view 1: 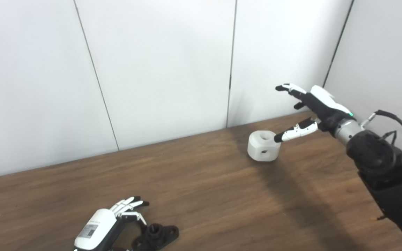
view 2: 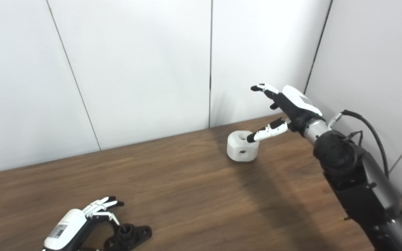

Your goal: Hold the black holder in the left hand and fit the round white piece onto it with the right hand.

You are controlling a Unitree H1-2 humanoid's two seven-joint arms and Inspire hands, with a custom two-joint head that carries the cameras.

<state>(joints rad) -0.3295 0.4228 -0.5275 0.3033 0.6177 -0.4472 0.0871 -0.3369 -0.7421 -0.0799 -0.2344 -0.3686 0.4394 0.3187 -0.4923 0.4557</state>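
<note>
We saw a brown wooden table (view 1: 194, 188) against white wall panels (view 1: 159, 66). The black holder (view 1: 157, 236) lay near its front edge between the left hand's thumb and forefinger; the right hand (view 1: 312, 111), fingers apart, hovered at the round white piece (view 1: 263, 145).

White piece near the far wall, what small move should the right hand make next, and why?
Probably draw back from it. The right hand is open, its fingers raised above the white piece and its thumb tip at the piece's near top edge, so nothing is gripped yet. The piece sits on the table, and the left hand is pinching the black holder.
</note>
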